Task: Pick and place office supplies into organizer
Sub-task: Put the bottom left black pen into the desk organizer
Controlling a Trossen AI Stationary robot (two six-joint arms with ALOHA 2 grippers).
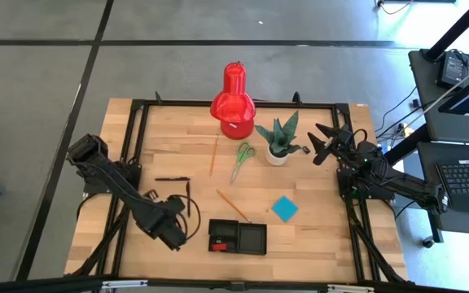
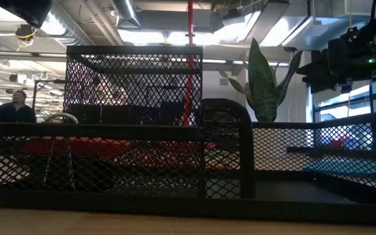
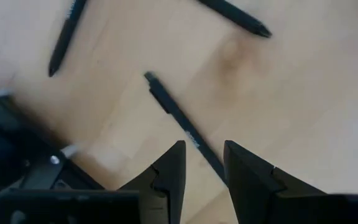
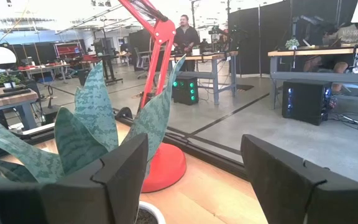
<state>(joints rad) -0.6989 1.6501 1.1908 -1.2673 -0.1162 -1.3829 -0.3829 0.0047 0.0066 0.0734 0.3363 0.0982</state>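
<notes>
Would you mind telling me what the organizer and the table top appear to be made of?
The organizer looks like black metal wire mesh: its walls are see-through diamond lattice with solid rims. The table top looks like light wood planks, with visible grain and seams, matte finish.

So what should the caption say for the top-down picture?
Left gripper hovers near black pens; right gripper waits open beside the plant.
</notes>
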